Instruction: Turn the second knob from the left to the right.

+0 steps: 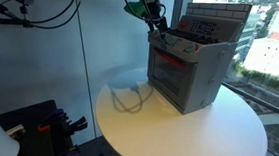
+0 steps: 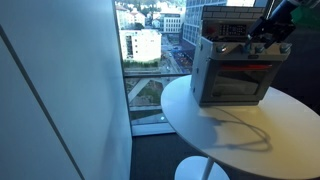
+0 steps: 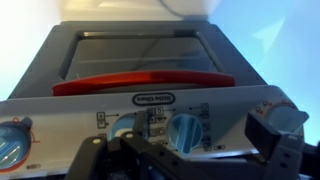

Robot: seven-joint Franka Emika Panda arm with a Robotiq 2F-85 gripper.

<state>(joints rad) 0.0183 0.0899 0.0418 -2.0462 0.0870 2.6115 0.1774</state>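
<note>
A grey toy oven (image 1: 192, 74) stands on a round white table (image 1: 175, 131) and shows in both exterior views (image 2: 235, 78). In the wrist view its white control panel (image 3: 60, 118) carries a blue knob (image 3: 12, 148) at the far left. To its right come a blue knob (image 3: 124, 127) partly hidden by a finger, a fully visible blue knob (image 3: 185, 130), and another knob (image 3: 287, 116) at the right. My gripper (image 3: 185, 152) is open just in front of the panel, with its fingers either side of the fully visible blue knob. The gripper is at the oven's top front edge (image 1: 156, 27) (image 2: 266, 42).
The oven's red door handle (image 3: 140, 82) runs above the window. The grey shadow of a cable loop (image 1: 128, 97) lies on the table beside the oven. Floor-to-ceiling windows (image 2: 150, 50) are close behind. Dark equipment (image 1: 45, 126) stands beside the table.
</note>
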